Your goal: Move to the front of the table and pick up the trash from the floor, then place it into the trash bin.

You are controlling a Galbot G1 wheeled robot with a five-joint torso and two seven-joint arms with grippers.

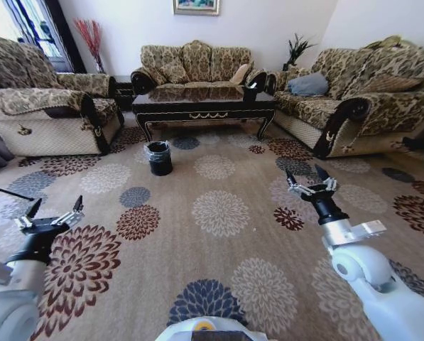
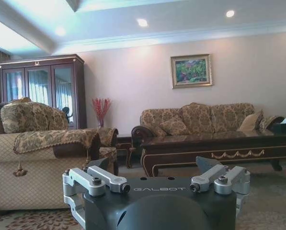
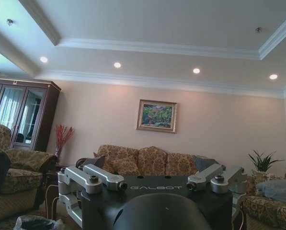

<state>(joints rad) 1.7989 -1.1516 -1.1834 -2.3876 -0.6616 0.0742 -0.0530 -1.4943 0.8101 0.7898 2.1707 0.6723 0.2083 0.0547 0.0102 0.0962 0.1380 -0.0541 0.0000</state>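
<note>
Trash bin [image 1: 159, 158] before table [image 1: 204, 104], open carpet [image 1: 219, 213] between it and robot

trash bin [image 1: 159, 158] on carpet [image 1: 219, 213], before table's [image 1: 201, 105] left end

Rug [image 1: 226, 177]: beige w/ round flower medallions in maroon, navy, cream. Sofas [image 1: 195, 62]: tan-gold damask, dark wood trim. Table [image 1: 203, 105]: glossy dark brown, gold scroll on front. Bin [image 1: 159, 158]: black, clear crinkly liner. Cushion [image 1: 307, 84]: grey-blue. Walls [image 3: 214, 124] pale pink-cream; dried stems [image 2: 100, 108] red.
</note>
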